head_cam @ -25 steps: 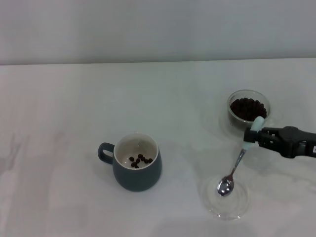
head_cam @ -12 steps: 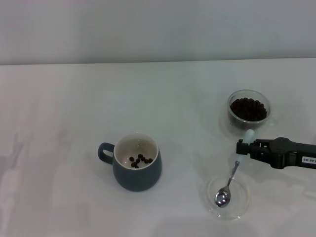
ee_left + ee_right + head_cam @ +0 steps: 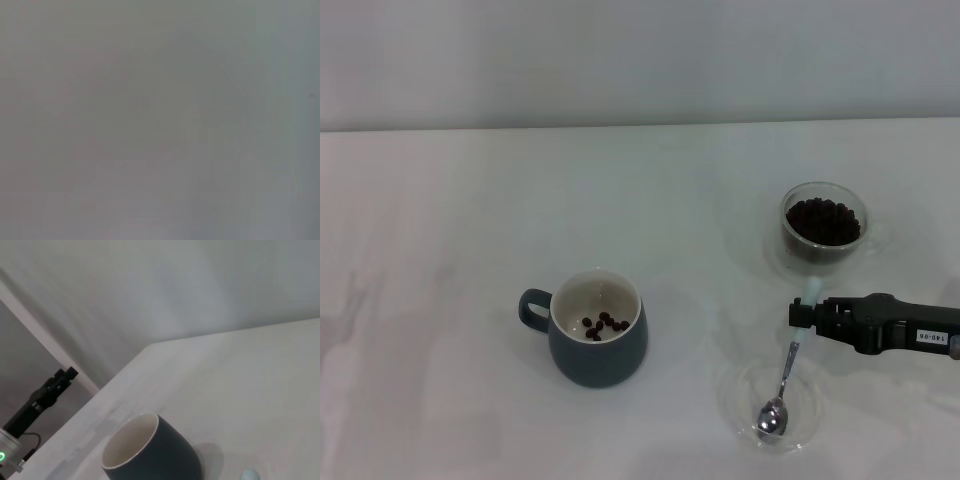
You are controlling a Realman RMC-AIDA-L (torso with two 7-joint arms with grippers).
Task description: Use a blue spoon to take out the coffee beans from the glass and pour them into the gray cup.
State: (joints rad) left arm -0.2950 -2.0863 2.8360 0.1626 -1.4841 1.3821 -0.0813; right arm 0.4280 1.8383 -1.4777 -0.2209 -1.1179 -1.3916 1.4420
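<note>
- Black right gripper (image 3: pixel 804 316): clamped on the pale handle of the blue spoon (image 3: pixel 786 368); it has moved nearer and lower over the last second.
- Spoon bowl: empty, now resting in the clear saucer (image 3: pixel 807 425); apparently being put down.
- The glass (image 3: pixel 823 223): just beyond the gripper, holding coffee beans (image 3: pixel 822 220).
- The gray cup (image 3: pixel 595 330): well to its left, a few beans inside.
- Left gripper: in sight only in the right wrist view.

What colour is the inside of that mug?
Cream-white inside the gray cup, with dark coffee beans; clearest in the head view.
</note>
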